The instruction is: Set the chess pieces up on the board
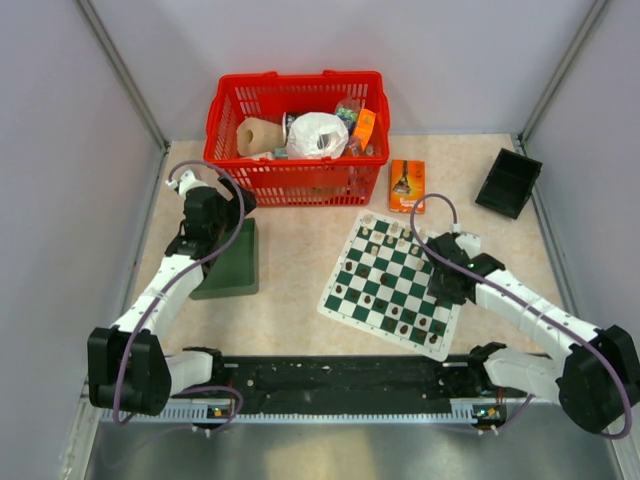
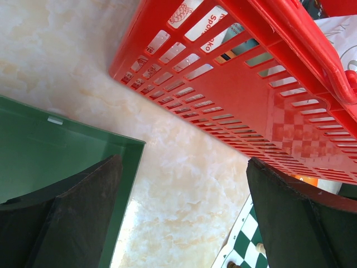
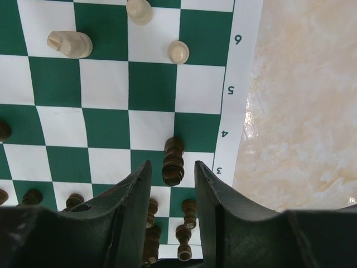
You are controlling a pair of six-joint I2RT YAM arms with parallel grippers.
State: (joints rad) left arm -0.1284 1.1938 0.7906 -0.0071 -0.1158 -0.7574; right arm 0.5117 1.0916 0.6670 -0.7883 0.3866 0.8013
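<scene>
my right end effector (image 3: 172, 166), narrow but not yet pinching, straddles a dark brown turned chess piece (image 3: 174, 148) on the green-and-white checked board mat (image 3: 106, 84) near its numbered border, so i'd centre it before squeezing.

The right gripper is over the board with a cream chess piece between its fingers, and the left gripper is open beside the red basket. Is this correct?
Not fully. The chess piece between the fingers of the right gripper is dark brown, not cream; the right wrist view shows it. That gripper is over the board, and the left gripper is open beside the red basket.
</scene>
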